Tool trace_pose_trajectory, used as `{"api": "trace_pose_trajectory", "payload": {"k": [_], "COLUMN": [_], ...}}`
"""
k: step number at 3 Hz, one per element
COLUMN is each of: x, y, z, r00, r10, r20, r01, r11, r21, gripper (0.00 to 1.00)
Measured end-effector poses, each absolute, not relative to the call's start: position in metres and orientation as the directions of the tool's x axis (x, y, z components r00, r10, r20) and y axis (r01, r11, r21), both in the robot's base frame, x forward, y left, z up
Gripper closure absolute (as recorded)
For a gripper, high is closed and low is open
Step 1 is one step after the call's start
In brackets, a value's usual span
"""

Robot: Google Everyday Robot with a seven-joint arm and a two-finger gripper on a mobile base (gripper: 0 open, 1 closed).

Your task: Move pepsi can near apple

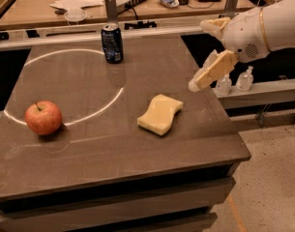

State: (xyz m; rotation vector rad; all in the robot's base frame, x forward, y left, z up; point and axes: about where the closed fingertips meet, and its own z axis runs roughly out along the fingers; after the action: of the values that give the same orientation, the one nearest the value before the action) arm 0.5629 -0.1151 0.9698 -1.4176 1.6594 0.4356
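Pepsi can (pixel 112 43) stands upright at the far side of the desk (pixel 137 163), well apart from the apple (pixel 43 117) near the front left. A pale yellow sponge (pixel 160 114) lies right of centre. Above the desk's right edge hovers the gripper (pixel 205 76); it is open.

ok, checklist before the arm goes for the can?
1. Can upright, at the far edge of the table: ok.
2. Apple in view, front left, well apart from the can: ok.
3. Gripper at the can: not ok, it hangs over the table's right edge.
4. Line from gripper to can free: ok, the sponge lies nearer the front.
5. Room beside the apple for the can: ok.
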Motion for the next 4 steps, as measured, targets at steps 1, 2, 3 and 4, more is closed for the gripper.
{"api": "trace_pose_trajectory", "payload": {"k": [1, 2, 3, 4], "x": [0.576, 0.61, 0.66, 0.711], "y": [-0.115, -0.103, -0.098, -0.077], "z": [0.963, 0.935, 0.915, 0.91], "r00": [0.022, -0.015, -0.024, 0.005], "r10": [-0.555, -0.399, -0.287, -0.237], "r20": [-0.832, -0.917, -0.958, -0.971], "r01": [-0.897, -0.867, -0.827, -0.827], "r11": [0.356, 0.462, 0.543, 0.545], "r21": [-0.261, -0.186, -0.142, -0.138], "gripper": [0.0, 0.0, 0.0, 0.0]}}
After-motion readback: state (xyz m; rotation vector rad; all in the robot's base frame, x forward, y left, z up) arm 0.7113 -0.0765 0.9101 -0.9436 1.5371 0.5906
